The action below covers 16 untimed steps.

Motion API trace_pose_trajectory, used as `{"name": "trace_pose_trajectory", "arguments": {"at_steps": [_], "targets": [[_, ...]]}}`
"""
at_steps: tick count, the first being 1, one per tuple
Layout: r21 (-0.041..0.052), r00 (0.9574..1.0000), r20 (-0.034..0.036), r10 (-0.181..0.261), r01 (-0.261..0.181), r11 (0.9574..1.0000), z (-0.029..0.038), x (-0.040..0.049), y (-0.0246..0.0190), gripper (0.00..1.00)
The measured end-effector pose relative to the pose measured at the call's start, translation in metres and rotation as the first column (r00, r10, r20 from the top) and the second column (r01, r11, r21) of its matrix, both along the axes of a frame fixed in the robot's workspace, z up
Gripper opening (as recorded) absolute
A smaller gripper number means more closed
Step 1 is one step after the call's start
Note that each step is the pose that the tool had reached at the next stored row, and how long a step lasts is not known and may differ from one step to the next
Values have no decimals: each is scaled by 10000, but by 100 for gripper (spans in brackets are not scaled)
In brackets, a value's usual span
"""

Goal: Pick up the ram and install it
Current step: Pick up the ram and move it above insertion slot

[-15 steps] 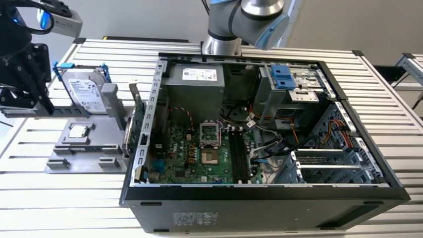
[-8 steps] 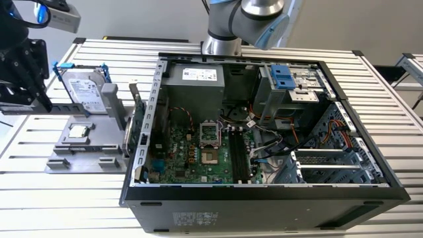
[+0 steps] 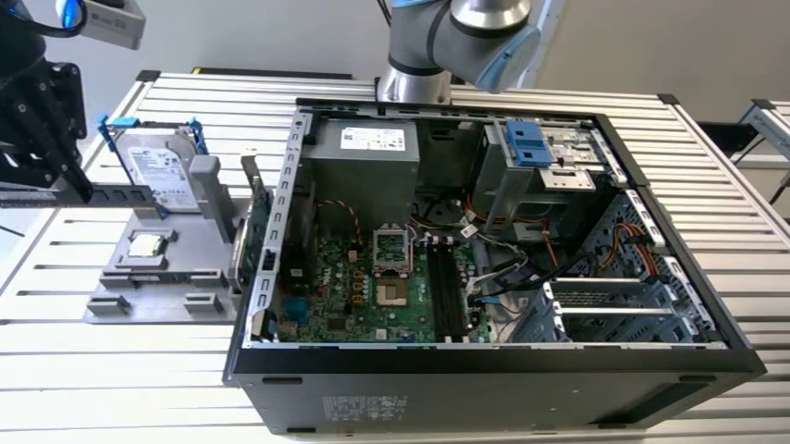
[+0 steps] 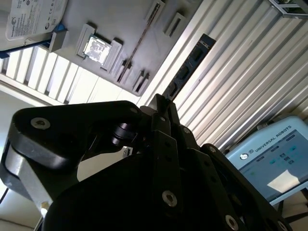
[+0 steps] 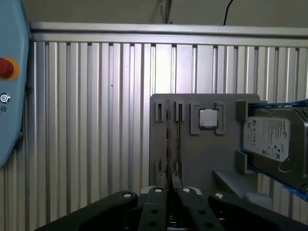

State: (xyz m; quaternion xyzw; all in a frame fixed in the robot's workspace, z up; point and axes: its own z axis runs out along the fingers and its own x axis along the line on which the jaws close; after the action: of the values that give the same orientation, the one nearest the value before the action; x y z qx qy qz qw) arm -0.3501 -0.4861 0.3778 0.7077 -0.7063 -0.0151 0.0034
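Pinching the ram between fingers pressed together on its two flat faces, the gripper is noted at the exterior view's left, outside the open computer case. The ram is held up off the grey holder plate. In both wrist views a long stretch of the stick is seen jutting out past the fingertips, and where along its length it is gripped cannot be told. In the exterior view its end is drawn across the hard drive, but how close the two are cannot be judged. The processor chip is seated in its pocket on the plate. Risks, as judged from here: a long part of the board is unsupported, so a knock against the hard drive or the case's wall could pivot the stick in the pinch or pull it loose. The memory slots are set deep in the case, with loose cables just beside them, so a snag on the way in is possible. Should the stick be tilted in the grip, its edge would meet the slot askew, and the board could be bent or one end left unseated under downward force. The notch's direction cannot be made out, and a reversed stick would not seat.
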Motion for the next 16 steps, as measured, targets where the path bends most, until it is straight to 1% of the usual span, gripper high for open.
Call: {"name": "trace_pose_trajectory", "arguments": {"at_steps": [6, 16], "targets": [[-2, 10000, -1, 0, 0, 10000, 2, 10, 0, 0], [-1, 10000, 0, 0, 0, 10000, 1, 90, 2, 0]]}}
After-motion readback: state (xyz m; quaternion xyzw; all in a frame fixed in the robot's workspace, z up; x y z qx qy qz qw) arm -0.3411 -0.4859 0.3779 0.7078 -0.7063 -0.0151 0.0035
